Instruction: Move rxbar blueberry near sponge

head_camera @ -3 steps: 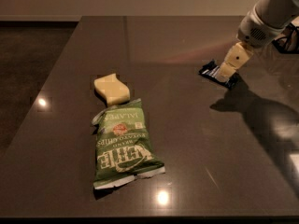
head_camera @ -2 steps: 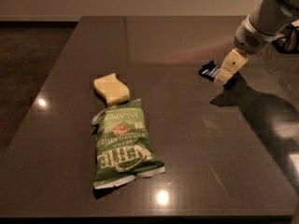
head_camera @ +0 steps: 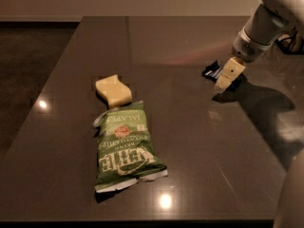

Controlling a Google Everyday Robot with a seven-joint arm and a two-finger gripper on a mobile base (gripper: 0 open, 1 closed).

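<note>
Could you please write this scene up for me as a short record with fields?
surface: dark table
rxbar blueberry: on the table's far right, partly hidden by the gripper
sponge: left of centre, far from the bar
green chip bag: lying flat, its top end next to the sponge
gripper: at the right, down at the rxbar blueberry
task state: bar not yet near the sponge

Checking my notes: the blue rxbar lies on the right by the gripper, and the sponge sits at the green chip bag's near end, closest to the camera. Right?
Not quite. The camera view shows the sponge at the chip bag's far end, away from the camera. The rest holds: the rxbar lies on the right, by the gripper.
</note>
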